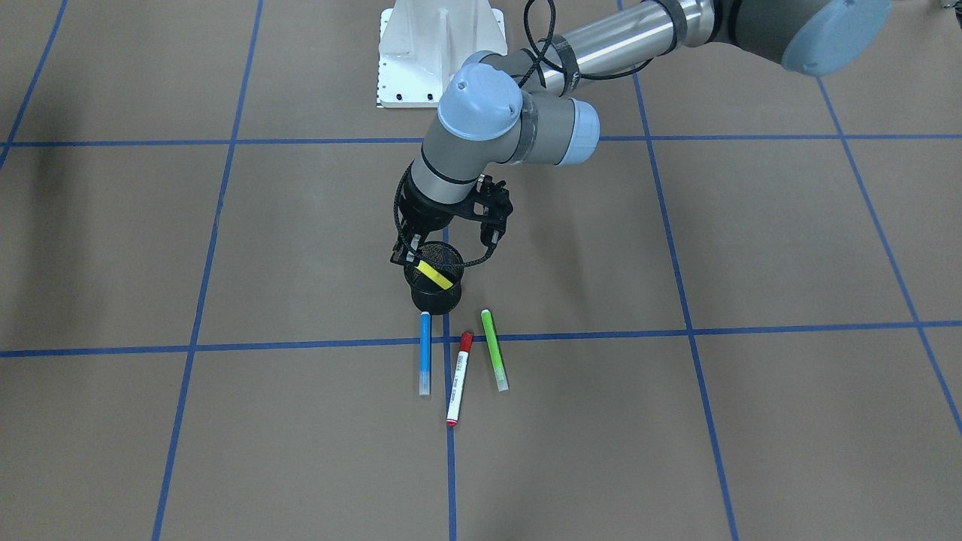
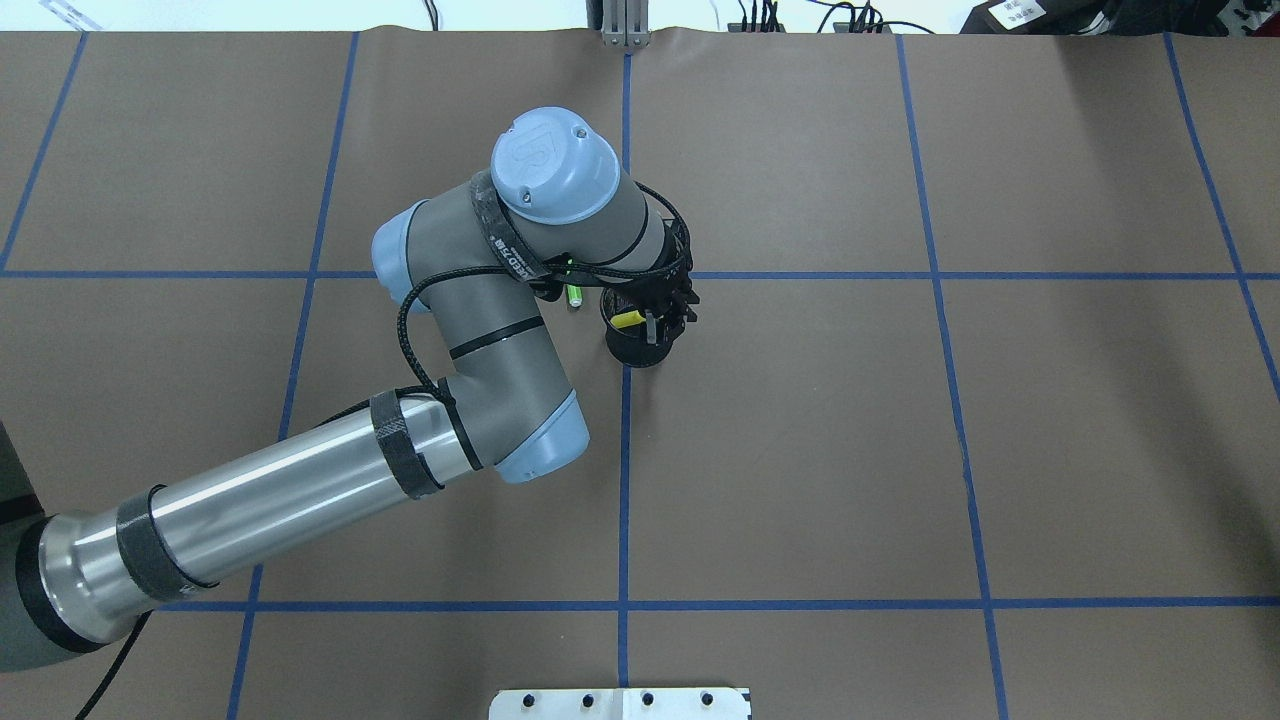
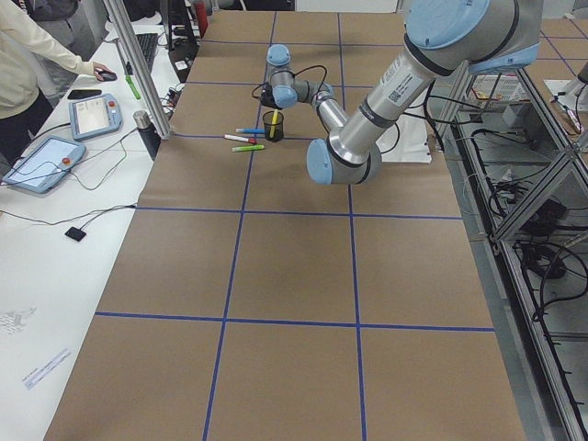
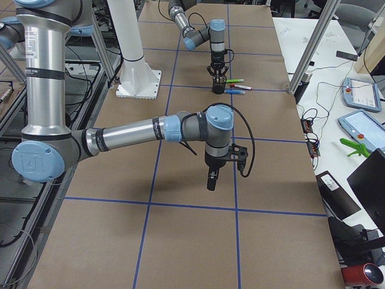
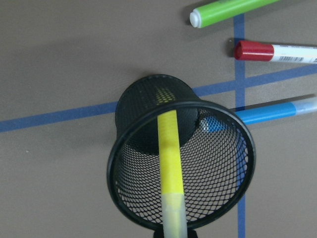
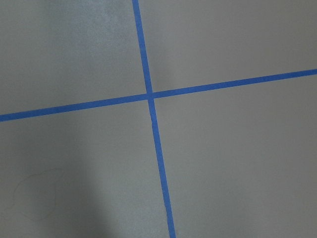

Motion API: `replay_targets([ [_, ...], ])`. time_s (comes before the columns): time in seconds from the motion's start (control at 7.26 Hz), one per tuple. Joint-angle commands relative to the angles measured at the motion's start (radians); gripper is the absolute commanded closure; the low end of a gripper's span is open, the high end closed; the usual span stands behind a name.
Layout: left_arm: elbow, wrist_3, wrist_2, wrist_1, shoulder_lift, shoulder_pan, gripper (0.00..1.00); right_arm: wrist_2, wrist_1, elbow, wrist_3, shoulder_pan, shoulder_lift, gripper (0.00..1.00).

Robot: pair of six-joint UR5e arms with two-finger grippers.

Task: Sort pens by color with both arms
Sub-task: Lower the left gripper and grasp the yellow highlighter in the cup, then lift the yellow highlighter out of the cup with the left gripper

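Left wrist-mounted view put us right over the work. The left gripper (image 1: 409, 259) hung just above the black mesh cup (image 5: 218, 168), and the yellow highlighter (image 5: 168, 163) ran from below the camera, down across the rim, to the cup's floor. The pale cap was uppermost and the pen leaned. The gripper's fingers pinched that cap, though they barely showed.

Just beyond the cup, toward the bench (image 1: 676, 451) edge away from the robot, three pens lay flat, side by side but apart. These were the blue highlighter (image 1: 425, 353), the red-capped marker (image 1: 459, 379) and the green highlighter (image 1: 494, 351).

The right gripper (image 4: 212, 179) hovered over bare bench, well away toward the robot's right end. It showed only in the side view, so we could not tell how it stood.

We judged the step in hand to be taking the yellow pen out of the cup, with three pens already out. The next move called for keeping hold of the pen. With that came a straight lift, so the leaning pen would not snag and tip the light cup.
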Motion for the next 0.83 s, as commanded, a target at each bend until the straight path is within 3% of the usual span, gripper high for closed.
replay_targets([
  [0.0,-0.029,0.001,-0.017,0.023,-0.003,-0.007,0.97,0.000,0.000,0.000,0.000,0.003,0.003,0.00],
  [0.28,-0.142,0.065,-0.030,0.165,-0.004,-0.024,0.98,0.000,0.000,0.000,0.000,0.009,0.003,0.00],
  [0.69,-0.190,0.239,-0.027,0.244,-0.013,-0.102,0.99,0.000,0.000,-0.001,-0.002,0.016,0.003,0.00],
])
